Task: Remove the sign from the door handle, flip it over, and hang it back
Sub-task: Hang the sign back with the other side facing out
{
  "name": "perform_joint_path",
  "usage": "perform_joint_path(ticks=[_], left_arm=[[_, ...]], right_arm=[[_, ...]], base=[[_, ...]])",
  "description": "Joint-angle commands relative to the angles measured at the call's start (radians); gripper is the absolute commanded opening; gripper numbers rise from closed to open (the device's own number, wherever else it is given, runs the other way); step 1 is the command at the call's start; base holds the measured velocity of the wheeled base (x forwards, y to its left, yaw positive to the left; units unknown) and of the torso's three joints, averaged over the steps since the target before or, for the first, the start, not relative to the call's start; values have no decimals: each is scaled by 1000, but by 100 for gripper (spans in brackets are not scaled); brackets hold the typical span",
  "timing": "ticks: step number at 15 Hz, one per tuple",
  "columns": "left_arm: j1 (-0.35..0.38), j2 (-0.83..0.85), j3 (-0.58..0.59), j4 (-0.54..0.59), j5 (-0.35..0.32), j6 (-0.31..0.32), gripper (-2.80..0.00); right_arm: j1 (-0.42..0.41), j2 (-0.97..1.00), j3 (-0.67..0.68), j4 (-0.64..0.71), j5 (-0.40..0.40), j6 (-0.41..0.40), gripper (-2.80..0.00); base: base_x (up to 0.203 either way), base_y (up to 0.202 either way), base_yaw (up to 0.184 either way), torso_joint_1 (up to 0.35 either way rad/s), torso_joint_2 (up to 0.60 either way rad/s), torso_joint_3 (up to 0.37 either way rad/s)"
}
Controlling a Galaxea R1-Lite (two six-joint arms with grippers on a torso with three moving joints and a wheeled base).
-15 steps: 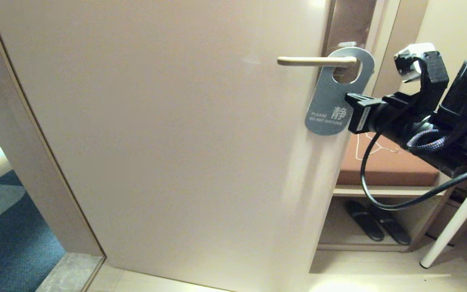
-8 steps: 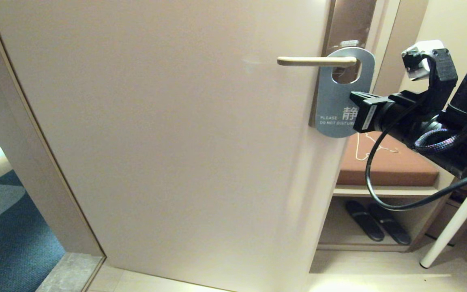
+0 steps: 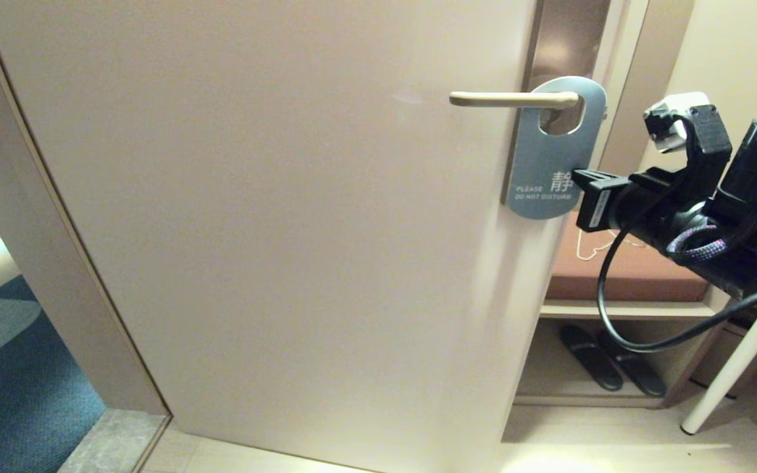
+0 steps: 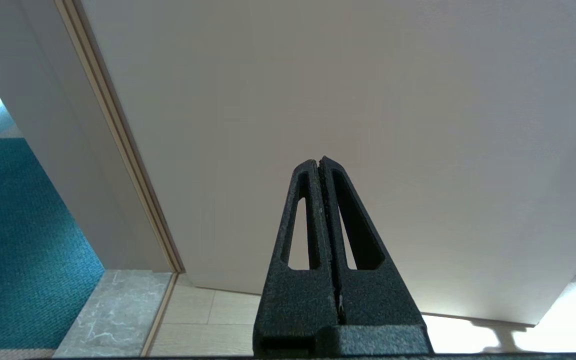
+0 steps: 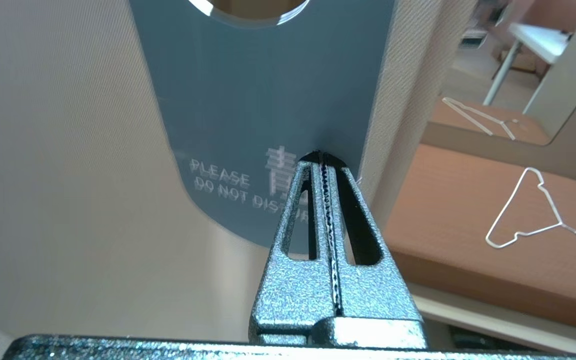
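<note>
Sign (image 3: 546,161) swung upright | blue-grey face out | right gripper (image 3: 577,176) jaws together at edge

Warm, fairly dim indoor light, a bright glare patch on the floor below the door (image 3: 286,230), soft vertical shadow on the door beneath the sign (image 3: 552,154), sign lettering doubled and blurred close up, door frame bowed at the edges.

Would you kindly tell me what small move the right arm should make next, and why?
Probably draw the right pincer back to the right, away from the sign. It is shut, tips against the blue-grey face of the sign, gripping nothing. The sign hangs on the door handle with DO NOT DISTURB outward, so it needs no more gripping or lifting off.
</note>
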Motion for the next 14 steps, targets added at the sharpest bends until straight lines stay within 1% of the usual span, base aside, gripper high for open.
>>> perform_joint_path(ticks=[1, 5, 8, 11, 14], left_arm=[[0, 1, 0, -1, 1, 0, -280], [0, 1, 0, -1, 1, 0, -280], [0, 1, 0, -1, 1, 0, -280], [0, 1, 0, -1, 1, 0, -280], [0, 1, 0, -1, 1, 0, -280]], right_arm=[[-1, 6, 7, -5, -1, -1, -280], [-1, -21, 14, -3, 0, -2, -280], [-1, -77, 42, 17, 4, -2, -280], [-2, -172, 74, 152, 3, -2, -280], [-5, -277, 142, 300, 3, 5, -280]], base=[[0, 0, 0, 0, 0, 0], [0, 0, 0, 0, 0, 0], [0, 0, 0, 0, 0, 0], [0, 0, 0, 0, 0, 0], [0, 0, 0, 0, 0, 0]])
